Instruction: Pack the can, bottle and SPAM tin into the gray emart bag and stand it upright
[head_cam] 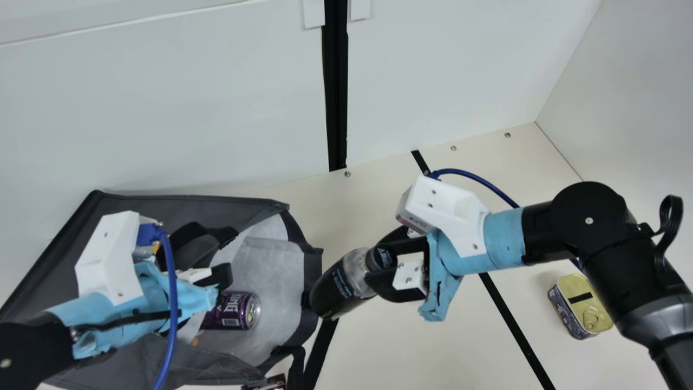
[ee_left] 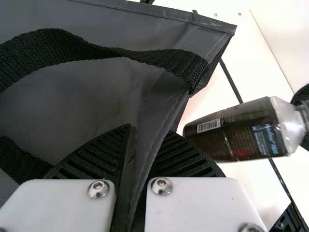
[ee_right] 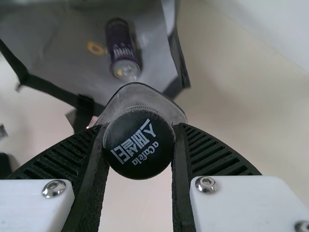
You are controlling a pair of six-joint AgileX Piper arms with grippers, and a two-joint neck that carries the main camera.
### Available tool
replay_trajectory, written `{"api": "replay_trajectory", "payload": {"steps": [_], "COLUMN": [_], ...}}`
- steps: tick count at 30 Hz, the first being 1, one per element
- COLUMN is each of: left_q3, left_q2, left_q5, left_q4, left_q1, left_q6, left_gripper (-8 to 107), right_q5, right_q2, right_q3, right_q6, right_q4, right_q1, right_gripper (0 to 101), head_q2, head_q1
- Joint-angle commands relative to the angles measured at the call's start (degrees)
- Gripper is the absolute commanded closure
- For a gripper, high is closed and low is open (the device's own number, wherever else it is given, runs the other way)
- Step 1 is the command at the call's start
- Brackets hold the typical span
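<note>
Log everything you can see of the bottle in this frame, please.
The bottle looks plastic: a dark body with pale-blue print and a barcode, a clear shoulder, and a round black cap with white lettering, in place. The right claw grips it at the cap end, one finger each side. It slants, with its base toward the open mouth of the gray bag; whether base and rim touch, I cannot tell.

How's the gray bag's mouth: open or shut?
Open: the gray bag gapes toward the bottle, showing its pale lining and the purple can lying inside.
</note>
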Motion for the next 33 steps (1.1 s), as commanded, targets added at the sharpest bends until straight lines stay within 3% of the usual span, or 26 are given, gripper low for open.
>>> {"api": "replay_trajectory", "payload": {"steps": [1, 16, 33], "left_q3": [0.0, 0.0, 0.0], "left_q2": [0.0, 0.0, 0.0], "left_q5": [0.0, 0.0, 0.0], "left_q4": [0.0, 0.0, 0.0], "left_q1": [0.0, 0.0, 0.0], "left_q6": [0.0, 0.0, 0.0], "left_gripper": [107, 107, 107], "right_q5": [0.04, 0.04, 0.04], "right_q2": [-0.26, -3.23, -3.08], "right_q3": [-0.39, -2.54, -1.87], "right_q6": [1.69, 8.18, 5.24], "right_q4": [1.34, 7.86, 11.9], "right_q1": [1.08, 6.32, 6.94], "right_gripper": [101, 101, 101], "head_q2": [-0.05, -0.05, -0.05], "head_q1": [-1.3, -1.3, -1.3]}}
